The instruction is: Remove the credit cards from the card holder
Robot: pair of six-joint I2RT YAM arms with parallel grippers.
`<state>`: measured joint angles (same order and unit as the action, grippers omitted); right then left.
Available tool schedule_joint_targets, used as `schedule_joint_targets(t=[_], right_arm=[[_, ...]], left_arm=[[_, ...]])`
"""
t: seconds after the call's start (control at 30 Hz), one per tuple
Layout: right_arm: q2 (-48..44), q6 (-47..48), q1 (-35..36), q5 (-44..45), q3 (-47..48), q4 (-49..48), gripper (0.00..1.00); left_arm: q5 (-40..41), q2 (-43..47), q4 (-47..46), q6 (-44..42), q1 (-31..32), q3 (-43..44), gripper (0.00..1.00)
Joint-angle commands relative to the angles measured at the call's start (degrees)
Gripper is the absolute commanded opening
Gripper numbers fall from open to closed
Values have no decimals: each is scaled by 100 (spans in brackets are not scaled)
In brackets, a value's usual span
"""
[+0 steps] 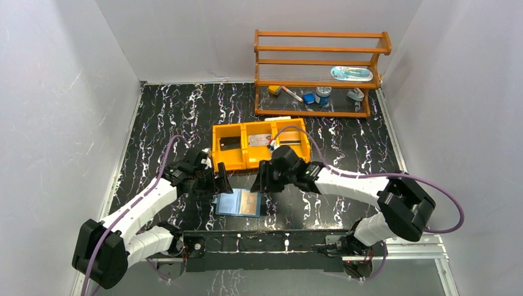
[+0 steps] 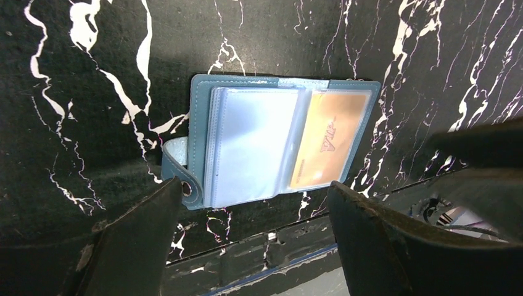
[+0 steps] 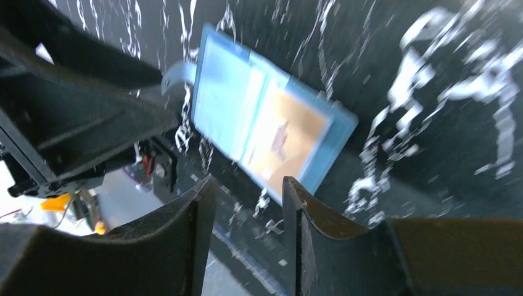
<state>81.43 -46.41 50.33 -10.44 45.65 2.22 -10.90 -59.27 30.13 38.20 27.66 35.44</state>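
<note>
- Left gripper (image 2: 256, 190): released; fingers (image 2: 139, 237) spread wide, nothing between them; hovering above the table, not touching the card holder.
- Right gripper (image 3: 248, 184): released too, empty; fingers (image 3: 185, 237) parted by a narrower gap; clear of the card holder, tips pointed down toward it.
- From the top view: left gripper (image 1: 217, 183) just left of the card holder's far edge, right gripper (image 1: 260, 182) just right of it; card holder between the two.
- Card holder (image 2: 247, 145): blue, lying open and flat on the table; clear plastic sleeves facing up; snap strap (image 2: 176, 165) sticking out from its left edge in the left wrist view.
- Orange card (image 2: 330, 139): tucked in the sleeve on the right-hand leaf; printed mark visible, too blurred to read; left-hand sleeves pale blue, contents not discernible.
- Same card holder (image 3: 222, 102) and orange card (image 3: 287, 139) in the right wrist view; motion-blurred.
- Position on table: card holder (image 1: 229, 202) near the front rail, between the arm bases, well short of the tray.
- Orange tray (image 1: 247, 161) beyond the grippers, three compartments; dark card (image 1: 230, 143) in the left one, silvery card (image 1: 259, 140) in the middle one; right one partly crossed by a cable, contents unclear.
- Wooden rack (image 1: 321, 49) at the far right of the black marbled table (image 1: 166, 117); small items on its shelves.
</note>
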Motion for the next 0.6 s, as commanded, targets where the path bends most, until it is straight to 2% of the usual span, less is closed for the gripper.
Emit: schedule_joint_targets(t=[0.0, 0.1, 0.33, 0.57], right_arm=[[-43, -1849, 674, 911, -69, -131, 50], [136, -2112, 826, 980, -167, -1, 50], [487, -2168, 874, 935, -91, 101, 47], [806, -2223, 882, 772, -100, 123, 48]], left_arm=[[-222, -123, -173, 92, -5, -112, 84], [-216, -259, -188, 109, 3, -119, 80], [-166, -431, -317, 204, 3, -278, 77], [-108, -464, -348, 278, -2, -370, 79]])
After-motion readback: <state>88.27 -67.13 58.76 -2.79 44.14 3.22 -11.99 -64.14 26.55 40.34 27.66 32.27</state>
